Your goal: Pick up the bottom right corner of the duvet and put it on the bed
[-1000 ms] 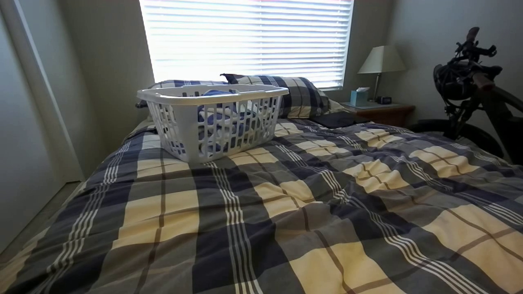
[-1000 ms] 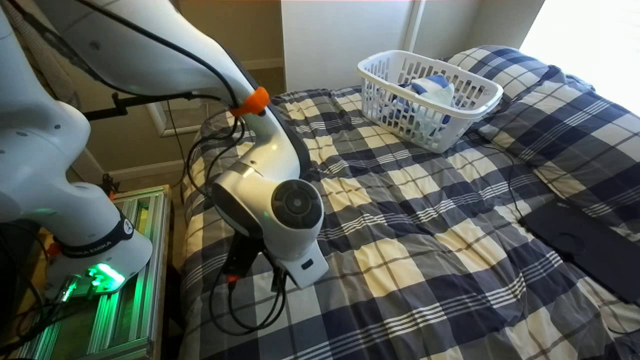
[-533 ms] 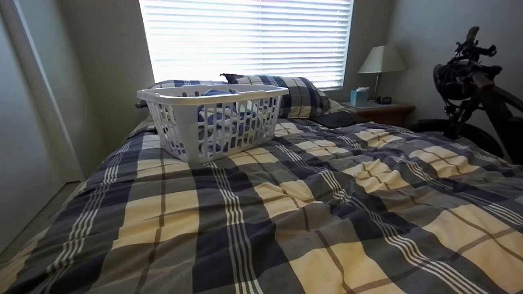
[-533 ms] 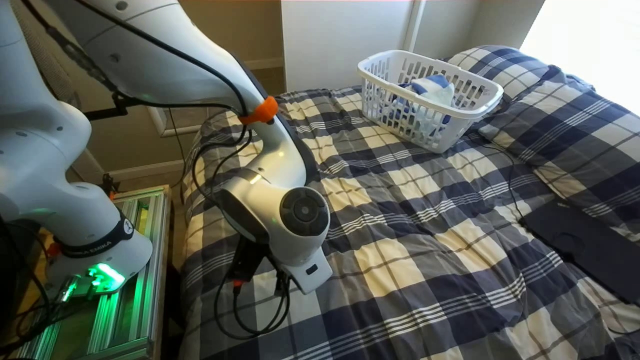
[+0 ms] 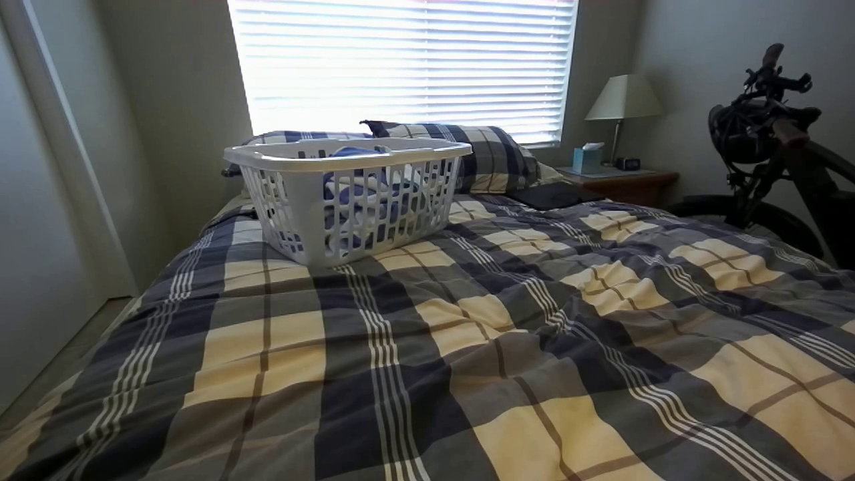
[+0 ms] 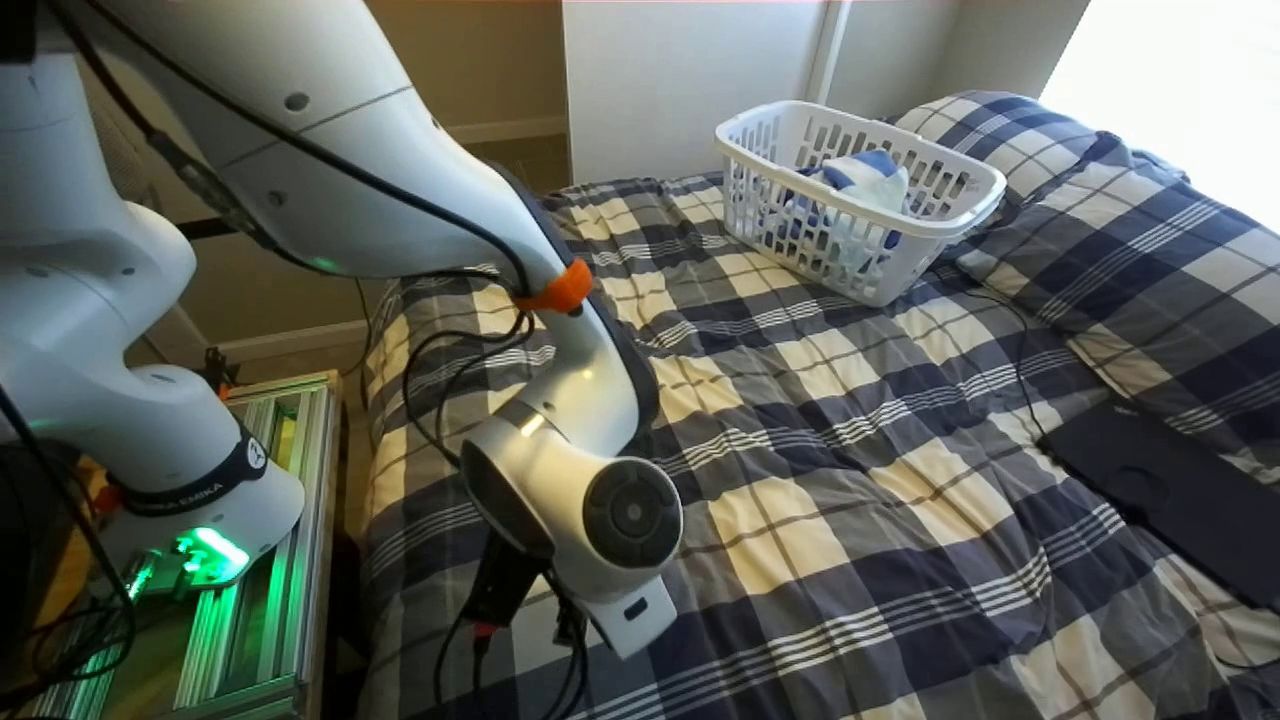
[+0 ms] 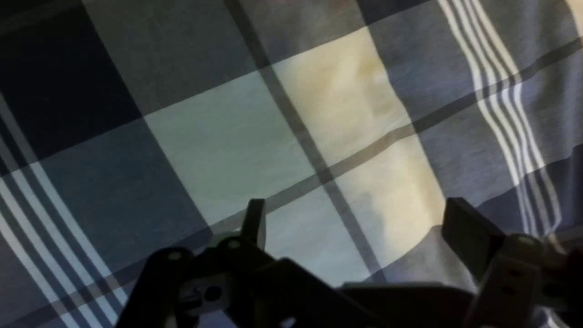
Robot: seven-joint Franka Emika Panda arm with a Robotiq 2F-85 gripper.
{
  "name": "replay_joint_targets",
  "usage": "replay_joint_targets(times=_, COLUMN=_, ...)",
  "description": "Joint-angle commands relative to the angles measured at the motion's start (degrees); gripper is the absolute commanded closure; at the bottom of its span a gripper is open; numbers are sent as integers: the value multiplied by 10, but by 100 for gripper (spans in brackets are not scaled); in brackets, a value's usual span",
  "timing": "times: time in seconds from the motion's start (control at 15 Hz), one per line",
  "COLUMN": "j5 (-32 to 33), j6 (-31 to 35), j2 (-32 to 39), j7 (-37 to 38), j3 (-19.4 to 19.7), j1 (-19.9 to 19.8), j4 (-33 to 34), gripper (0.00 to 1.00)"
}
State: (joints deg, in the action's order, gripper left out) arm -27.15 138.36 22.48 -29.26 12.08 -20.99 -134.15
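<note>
Nearest, at the bottom of the wrist view, is the black two-finger claw (image 7: 355, 209). Its fingers (image 7: 253, 221) are spread wide apart, one low in the middle and one low on the right, so it is not gripping. Behind it, the soft navy, grey and cream plaid duvet with thin white stripes (image 7: 237, 141) fills the frame. I can't tell if the claw touches it, or which part is the bottom right corner.

In an exterior view, the white arm with black caps (image 6: 430, 170) comes in from the upper left, slants down past an orange band (image 6: 560, 288), and bends so its wrist hangs low over the wide bed (image 6: 800, 520), left of the middle. The duvet lies wrinkled on the bed in both exterior views.

Farther back, the white plastic laundry basket with many slots (image 6: 903, 262) stands upright on the duvet. Inside is a heap of blue and white cloth (image 6: 870, 180). Behind the basket are puffy plaid pillows (image 5: 494, 153).

At the right in an exterior view, a light-blue tissue box (image 5: 588, 161) holds a white tissue (image 5: 593, 145) that pokes out. Farthest back are bright white blinds (image 5: 407, 67), top middle.
</note>
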Motion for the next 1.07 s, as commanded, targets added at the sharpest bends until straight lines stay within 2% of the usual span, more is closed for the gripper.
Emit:
replay_joint_targets(times=0.0, j5=-5, j6=-9, j2=73, j7=-25, j3=-20, j1=-62, j4=70, gripper=0)
replay_joint_targets(times=0.4, j5=-11, j6=1, j2=176, j7=-3, j3=-46, j1=-130, j4=166, gripper=0)
replay_joint_targets(times=0.47, j5=-5, j6=6, j2=192, j7=5, j3=-49, j1=-135, j4=180, gripper=25)
replay_joint_targets(times=0.53, j5=-1, j6=8, j2=205, j7=14, j3=-54, j1=-140, j4=195, gripper=28)
replay_joint_targets(times=1.0, j5=6, j6=-4, j2=230, j7=36, j3=-75, j1=-157, j4=233, gripper=77)
